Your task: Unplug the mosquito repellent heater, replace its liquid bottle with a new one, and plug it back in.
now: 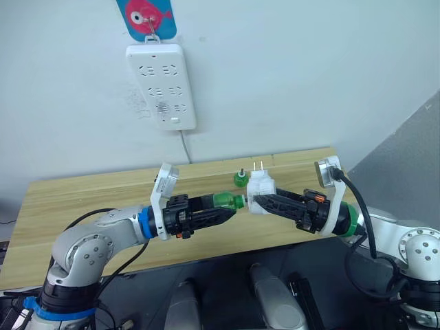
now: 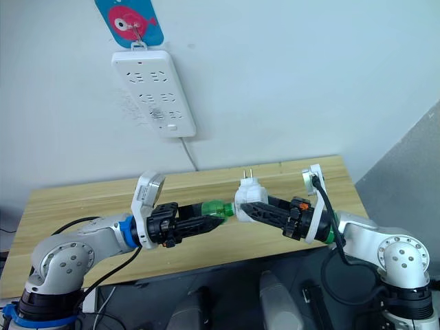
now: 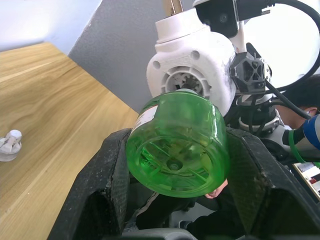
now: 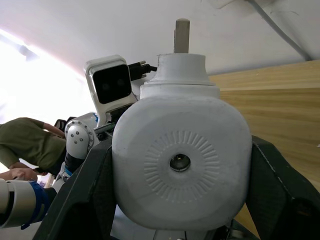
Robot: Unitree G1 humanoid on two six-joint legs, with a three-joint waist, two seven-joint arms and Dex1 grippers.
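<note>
**Bottle meets heater in mid-air: alignment is the risk**

The left gripper [image 1: 229, 210] is clenched on the new bottle [image 1: 225, 201], its black fingers pressing both sides of the round body. The right gripper [image 1: 267, 203] is clamped around the mosquito repellent heater [image 1: 261, 186]. Both are held above the front of the table [image 1: 82, 199], and the bottle's neck touches the heater's socket at the heater's 9 o'clock.

The likely failure is a tilted entry. If the neck meets the socket off-axis, the thread could cross or the wick snag. A smooth round bottle could also turn within the fingers rather than in the thread. A hard push might shift the heater in its grip.

The heater is white, rounded and unplugged, with its two prongs pointing to 12 o'clock. The bottle is translucent green with a ribbed base. The old bottle [image 1: 240, 179], with its bare wick, stands on the table at the heater's 10 o'clock. The power strip [image 1: 161, 86] hangs on the wall at 11 o'clock.
</note>
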